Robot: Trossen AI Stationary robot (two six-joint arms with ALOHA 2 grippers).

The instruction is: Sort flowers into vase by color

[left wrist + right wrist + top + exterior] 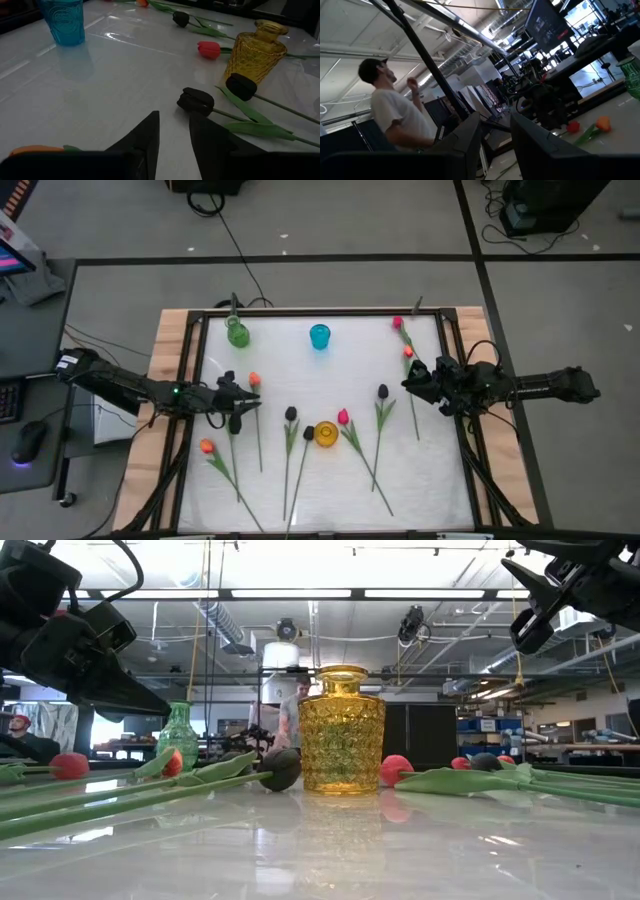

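Several artificial tulips lie flat on the white table top. An orange one lies beside my left gripper, and another orange one lies nearer the front. Two black ones, a pink one and a third black one lie mid-table. A pink-red one and an orange one lie at the far right. My left gripper is open and empty, low over the table, pointing at a black bud. My right gripper is open and empty, raised, beside the far-right stems.
A yellow vase stands mid-table, with a black bud lying against it. A green vase and a blue vase stand at the far edge. A dark frame rims the table. A person stands beyond the table.
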